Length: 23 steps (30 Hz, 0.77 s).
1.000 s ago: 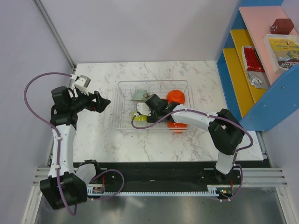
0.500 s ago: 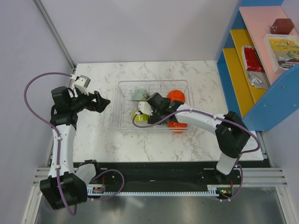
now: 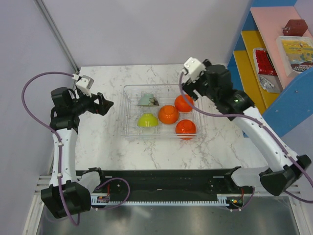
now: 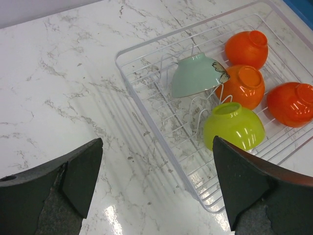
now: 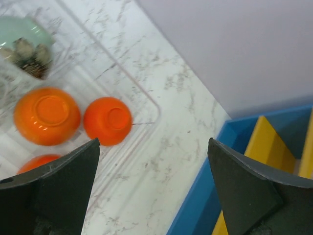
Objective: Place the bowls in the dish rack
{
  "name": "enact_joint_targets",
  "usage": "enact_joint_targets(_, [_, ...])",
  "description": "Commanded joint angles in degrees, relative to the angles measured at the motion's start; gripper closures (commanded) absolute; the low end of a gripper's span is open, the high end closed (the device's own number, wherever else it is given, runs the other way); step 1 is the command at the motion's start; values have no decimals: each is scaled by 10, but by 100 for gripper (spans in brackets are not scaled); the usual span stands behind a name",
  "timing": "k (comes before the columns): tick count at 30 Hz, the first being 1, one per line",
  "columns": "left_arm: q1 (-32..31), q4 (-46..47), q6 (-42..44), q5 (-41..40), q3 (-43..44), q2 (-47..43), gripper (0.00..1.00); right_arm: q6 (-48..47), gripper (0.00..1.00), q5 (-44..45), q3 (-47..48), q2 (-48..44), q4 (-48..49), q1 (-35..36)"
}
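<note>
The clear dish rack (image 3: 128, 89) stands mid-table. In it lie a pale green patterned bowl (image 3: 146, 100), a lime bowl (image 3: 147, 120) and three orange bowls (image 3: 167, 114) (image 3: 184, 103) (image 3: 186, 127), all upside down or tilted. My left gripper (image 3: 105, 105) is open and empty, hovering left of the rack; its view shows the rack rim (image 4: 174, 161) and all the bowls. My right gripper (image 3: 190, 88) is open and empty, raised above the rack's far right corner; its view shows three orange bowls (image 5: 47, 115) (image 5: 107, 121), the pale green one and the rack's corner (image 5: 155, 105).
A blue shelf unit (image 3: 244, 88) with yellow and pink shelves holding packets stands at the table's right edge; it also shows in the right wrist view (image 5: 210, 196). White walls close the back and left. The marble table (image 3: 98, 142) ends at a black rail in front.
My right gripper has lifted out of the rack and swung up and back to the right, open. An orange bowl now lies in the rack's middle where it was. The left arm barely moved.
</note>
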Motion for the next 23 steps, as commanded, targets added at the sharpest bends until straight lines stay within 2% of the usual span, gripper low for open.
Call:
enact_joint_targets(1, [3, -11, 37, 0, 7, -16, 0, 46, 2, -60, 12, -84, -18, -70])
enact_joint_targets(5, [3, -11, 42, 0, -3, -24, 0, 64, 2, -61, -23, -143, -6, -116])
enact_joint_targets(9, [3, -13, 43, 5, -12, -34, 0, 73, 2, -120, -97, -212, 30, -188])
enact_joint_targets(12, [3, -14, 42, 6, -14, -34, 0, 78, 2, -126, -126, -223, 41, -211])
enact_joint_targets(23, [3, -12, 38, 7, -24, -40, 0, 87, 2, -140, -152, -227, 58, -216])
